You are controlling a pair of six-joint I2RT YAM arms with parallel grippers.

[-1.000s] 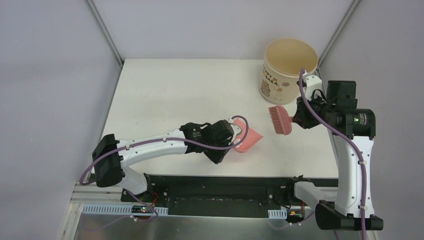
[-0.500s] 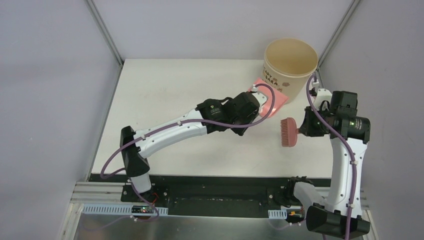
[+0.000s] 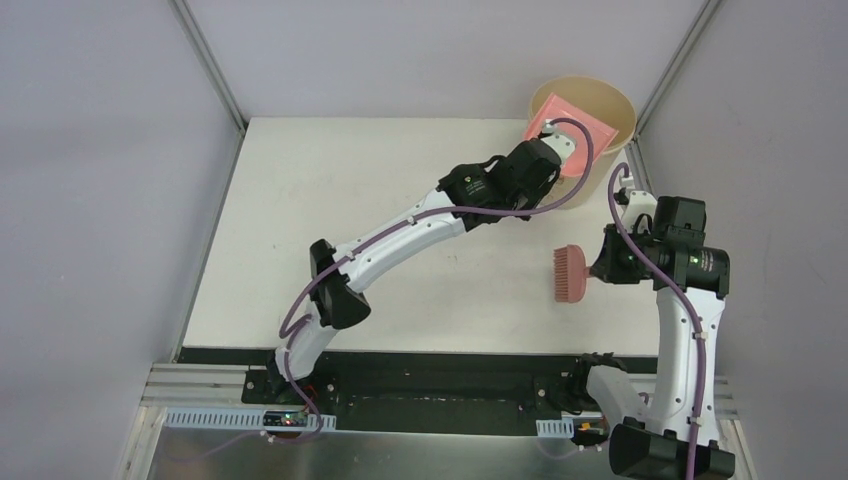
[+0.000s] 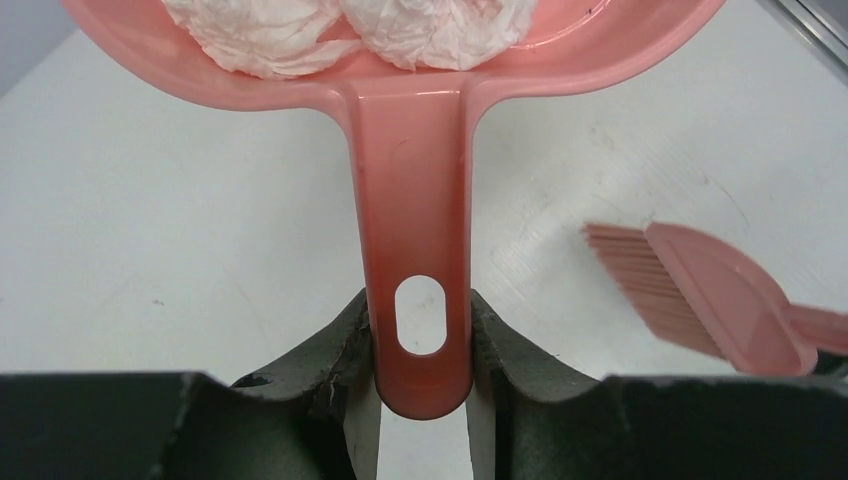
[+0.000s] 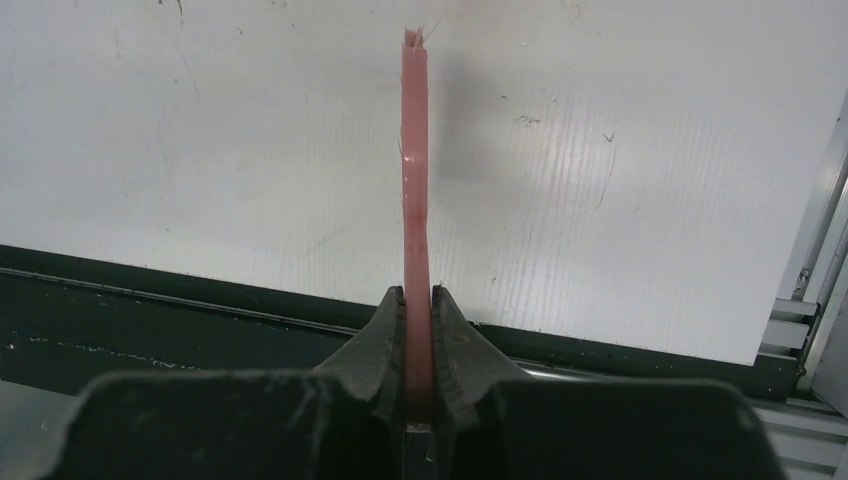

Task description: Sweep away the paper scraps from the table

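Since half a second ago the left arm (image 3: 400,235) has stretched farther toward the back right corner, carrying the dustpan (image 3: 572,128) from beside the bucket (image 3: 612,100) to above its open mouth. The brush (image 3: 572,275) has barely shifted.

From above, the pink dustpan sits tilted over the near left part of the beige bucket's rim. The left fingers (image 4: 352,345) are clamped on the end of the dustpan handle, one on each side, just by its oval hanging hole.

The scraps (image 4: 300,30) lie inside the dustpan, against its back wall where the handle joins. In the left wrist view two show: crumpled white wads, wrinkled and tissue-like, side by side and touching. Only their lower halves are in frame, and no other colours can be made out there.

The right fingers (image 5: 385,330) are closed tight on the thin pink brush handle, seen edge-on from the right wrist. The brush hangs above the right side of the white desk (image 3: 350,200), in front of the bucket and well apart from it, bristles pointing left. The desk surface is scuffed, with a black front edge.
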